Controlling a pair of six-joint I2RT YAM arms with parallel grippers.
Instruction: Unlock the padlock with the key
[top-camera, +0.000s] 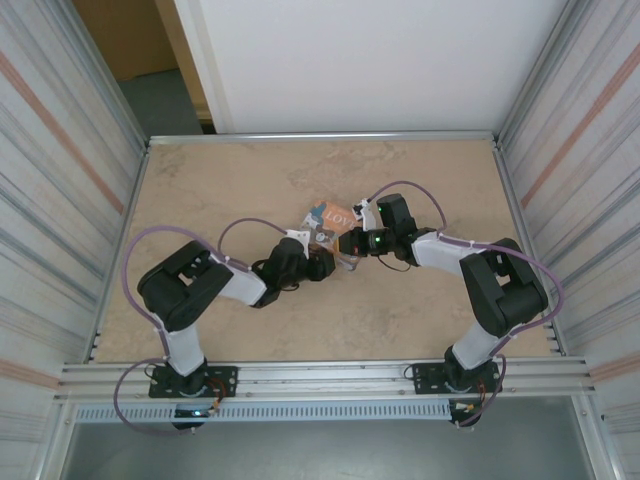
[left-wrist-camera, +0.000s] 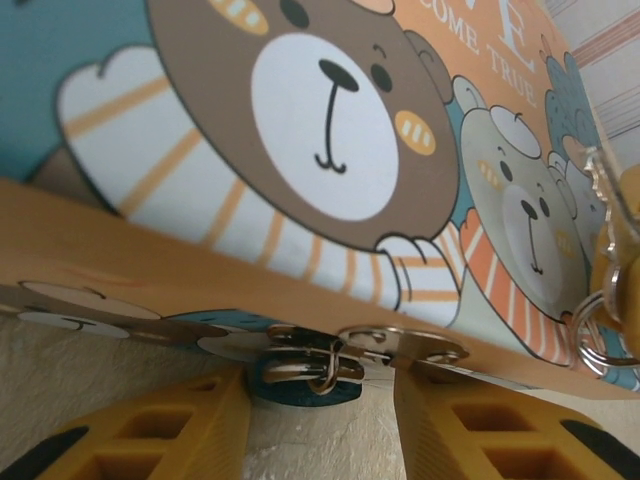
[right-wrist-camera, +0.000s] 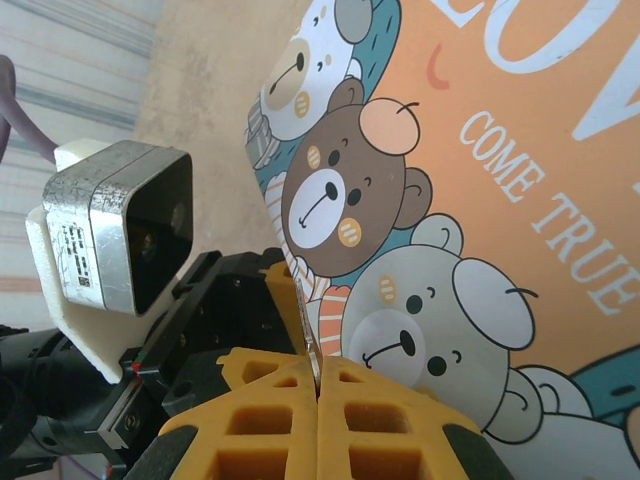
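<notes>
**Padlock dead ahead of the left hand, key off to the right**

Locating the padlock (left-wrist-camera: 300, 385) at lower centre of the left wrist view: apparently a small dark teal body. Hung by metal loops from the clasp on the bottom edge of the bear-printed box (left-wrist-camera: 330, 120), just above the tabletop (left-wrist-camera: 120, 370). Mostly hidden under that edge, so hard to say more of it.

Finding the left hand (left-wrist-camera: 320, 425) directly below it in frame. Fingers apart, gripping nothing, with the teal body in line with the gap and just beyond the tips.

Spotting the key (left-wrist-camera: 602, 175) at the right edge of the same view, toothed blade up, above its ring (left-wrist-camera: 597, 340). Well to the right of the clasp.

Reading the right hand (right-wrist-camera: 316, 375), at bottom centre of the right wrist view, as pressed shut on a thin pale strip seen edge-on. Cannot tell whether key or box edge.

From above, placing both hands nose to nose at mid-frame, with the box just above their meeting point.

Judging the left hand nearer the padlock, which lies straight along its approach. Taking the lock's long axis to run left to right in frame, across the gap. Probably calls for closing on the body to steady it, then bringing the key leftward. No keyhole visible, so no telling which way it faces.
</notes>
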